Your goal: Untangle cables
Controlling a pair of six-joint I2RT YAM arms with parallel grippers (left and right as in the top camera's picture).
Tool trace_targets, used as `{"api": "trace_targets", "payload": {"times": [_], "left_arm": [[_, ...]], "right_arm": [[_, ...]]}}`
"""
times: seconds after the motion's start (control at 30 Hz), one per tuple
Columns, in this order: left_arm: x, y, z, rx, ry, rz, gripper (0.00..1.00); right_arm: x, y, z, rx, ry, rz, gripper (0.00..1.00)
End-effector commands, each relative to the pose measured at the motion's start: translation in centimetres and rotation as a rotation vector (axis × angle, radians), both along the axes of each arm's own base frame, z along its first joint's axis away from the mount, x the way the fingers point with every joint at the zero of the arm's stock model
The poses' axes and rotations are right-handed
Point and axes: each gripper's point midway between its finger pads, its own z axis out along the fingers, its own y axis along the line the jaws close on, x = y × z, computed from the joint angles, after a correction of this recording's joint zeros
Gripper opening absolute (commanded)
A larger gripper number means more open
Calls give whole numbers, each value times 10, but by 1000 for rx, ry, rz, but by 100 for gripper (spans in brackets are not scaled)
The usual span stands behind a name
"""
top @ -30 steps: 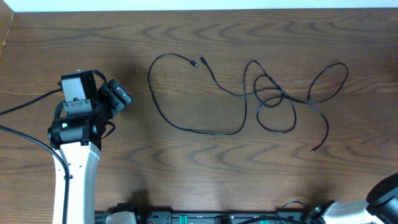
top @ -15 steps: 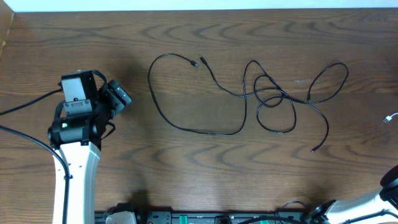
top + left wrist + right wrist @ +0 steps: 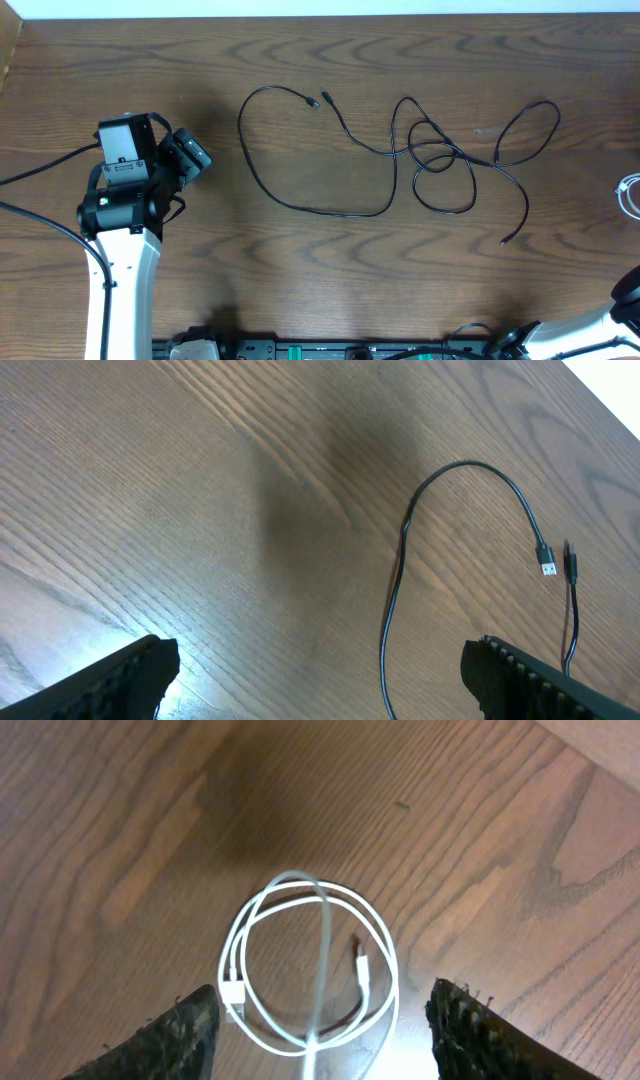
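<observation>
White cable (image 3: 629, 196) lies coiled at the right edge, apparently to keep it clear of the black cable (image 3: 400, 150). Left gripper (image 3: 320, 675) and right gripper (image 3: 330, 1020) gape, empty.

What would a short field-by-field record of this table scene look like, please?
black cable: mid-table, loops crossing in a tangle
white cable: coiled, at the table's right edge, apart from the black cable
left gripper: open, empty, above the table
right gripper: open, empty, above the white cable
</observation>
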Motion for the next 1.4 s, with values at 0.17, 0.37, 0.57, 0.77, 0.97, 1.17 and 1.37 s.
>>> {"api": "trace_targets", "payload": {"times": [0.17, 0.37, 0.57, 0.77, 0.97, 1.17, 1.37], "left_arm": [[1, 2, 2, -6, -2, 17, 96], [1, 2, 2, -5, -2, 16, 96], [-1, 2, 0, 3, 8, 2, 96], [-3, -18, -5, -17, 30, -153, 96], [-3, -39, -9, -59, 39, -229, 96], [-3, -52, -12, -59, 51, -271, 96], [-3, -52, -13, -58, 56, -273, 96]], "right_arm": [[48, 18, 59, -1, -207, 145, 68], [111, 91, 101, 148, -440, 436, 68], [125, 200, 91, 341, -398, 752, 67], [109, 295, 62, 338, -159, 1091, 73], [102, 358, 33, 214, 57, 1259, 73], [95, 424, 3, 151, 135, 1419, 65], [86, 471, -32, 114, 141, 1499, 62]]}}
